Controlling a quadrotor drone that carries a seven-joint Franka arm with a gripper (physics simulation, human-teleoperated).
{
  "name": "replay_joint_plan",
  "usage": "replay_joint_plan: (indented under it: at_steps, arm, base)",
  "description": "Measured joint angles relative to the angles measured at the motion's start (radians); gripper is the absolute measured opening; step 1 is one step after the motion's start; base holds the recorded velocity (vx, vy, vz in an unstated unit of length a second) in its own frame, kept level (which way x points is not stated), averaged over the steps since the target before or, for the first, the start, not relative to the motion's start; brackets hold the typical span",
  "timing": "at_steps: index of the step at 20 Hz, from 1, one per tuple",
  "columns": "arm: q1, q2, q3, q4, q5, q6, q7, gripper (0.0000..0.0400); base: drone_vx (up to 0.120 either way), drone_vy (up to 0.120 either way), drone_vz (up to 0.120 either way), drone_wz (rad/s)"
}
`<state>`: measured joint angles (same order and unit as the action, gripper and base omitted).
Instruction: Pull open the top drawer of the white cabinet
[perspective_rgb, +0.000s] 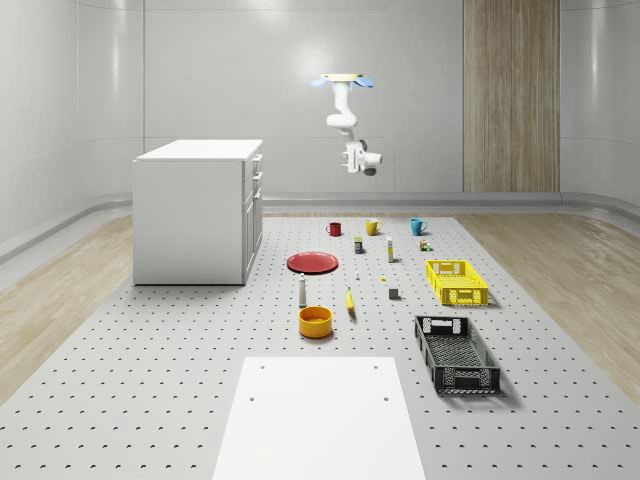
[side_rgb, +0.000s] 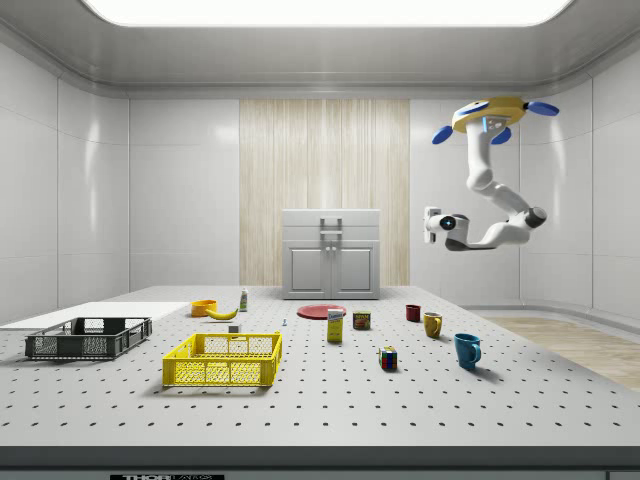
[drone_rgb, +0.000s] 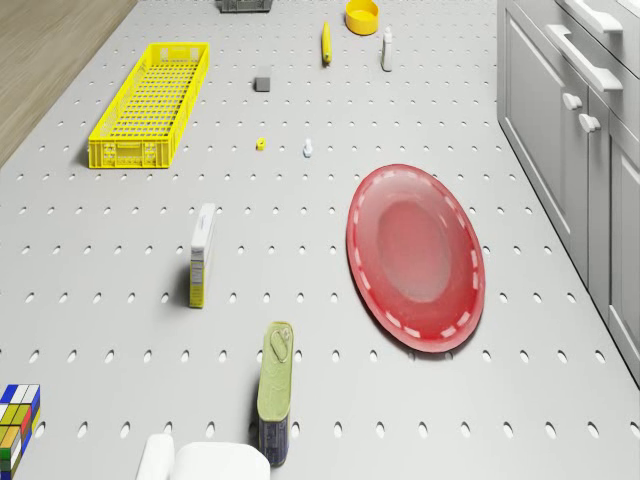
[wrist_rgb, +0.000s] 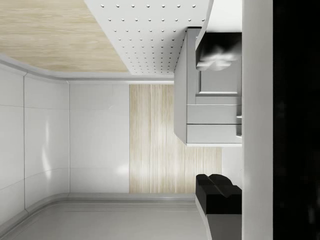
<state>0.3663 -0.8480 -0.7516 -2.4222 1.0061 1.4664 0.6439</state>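
Cabinet: the white cabinet (perspective_rgb: 198, 212) stands on the counter (perspective_rgb: 180, 360) at the whole-scene view's left, front facing right.
Top drawer: the top drawer (perspective_rgb: 257, 163) is shut, handle horizontal.
Drone: the drone (perspective_rgb: 344, 80) hovers right of the cabinet, above the mugs.
Hand: the hand (perspective_rgb: 354, 160) hangs at drawer height, well apart, holding nothing; finger spread cannot be told.

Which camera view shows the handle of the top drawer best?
The side view: it faces the white cabinet front, with the top drawer handle unobstructed. The whole-scene view shows it edge-on; the drone view crops it at a corner.
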Motion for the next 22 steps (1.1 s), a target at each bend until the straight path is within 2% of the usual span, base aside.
replay_joint_plan:
  at_steps: [18, 22]
  arm:
    - [0.104, -0.083, -0.050, -0.013, -0.055, 0.086, 0.047, 0.0305]
    - [0.123, -0.100, -0.058, -0.015, -0.068, 0.103, 0.057, 0.0305]
  base:
    - [0.120, -0.120, 0.000, 0.000]
    - [0.120, -0.010, 0.000, 0.000]
